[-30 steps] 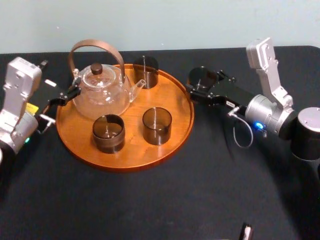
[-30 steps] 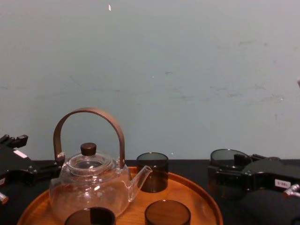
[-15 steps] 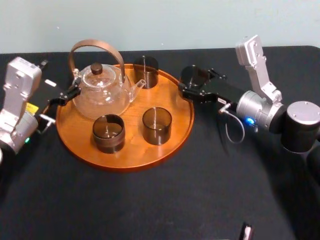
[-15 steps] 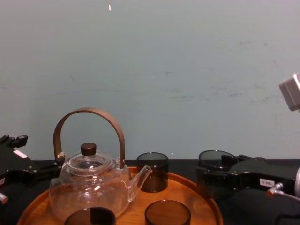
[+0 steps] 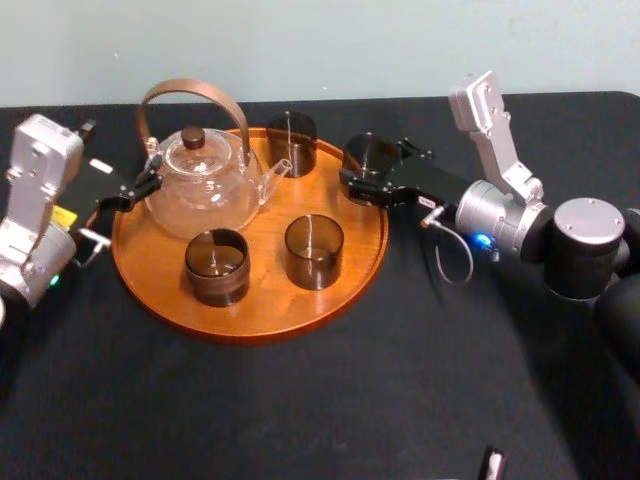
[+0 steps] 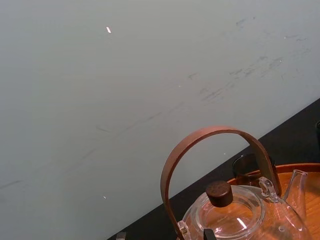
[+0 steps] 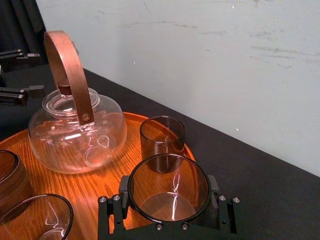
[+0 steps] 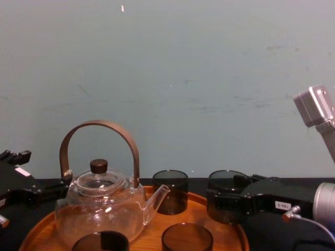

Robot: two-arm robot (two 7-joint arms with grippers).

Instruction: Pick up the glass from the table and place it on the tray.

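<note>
My right gripper point(image 5: 370, 172) is shut on a dark smoked glass point(image 5: 372, 153), holding it by the sides just above the right rim of the round orange-brown tray point(image 5: 250, 335). In the right wrist view the glass point(image 7: 169, 187) sits upright between the black jaws, with tray wood beneath it. The chest view shows the glass point(image 8: 227, 192) hovering at the tray's right edge. My left gripper point(image 5: 112, 215) stays parked and open at the tray's left rim, beside the teapot. The black table point(image 5: 300, 410) lies all around.
A glass teapot point(image 5: 205, 185) with a brown arched handle fills the tray's back left. Three dark glasses stand on the tray: at the back point(image 5: 291, 140), front left point(image 5: 216, 266) and front middle point(image 5: 314, 250). The tray's right part is bare wood.
My right gripper has carried the glass leftward, from over the black table to over the tray's right rim. The left arm and the tray's contents have not moved.
</note>
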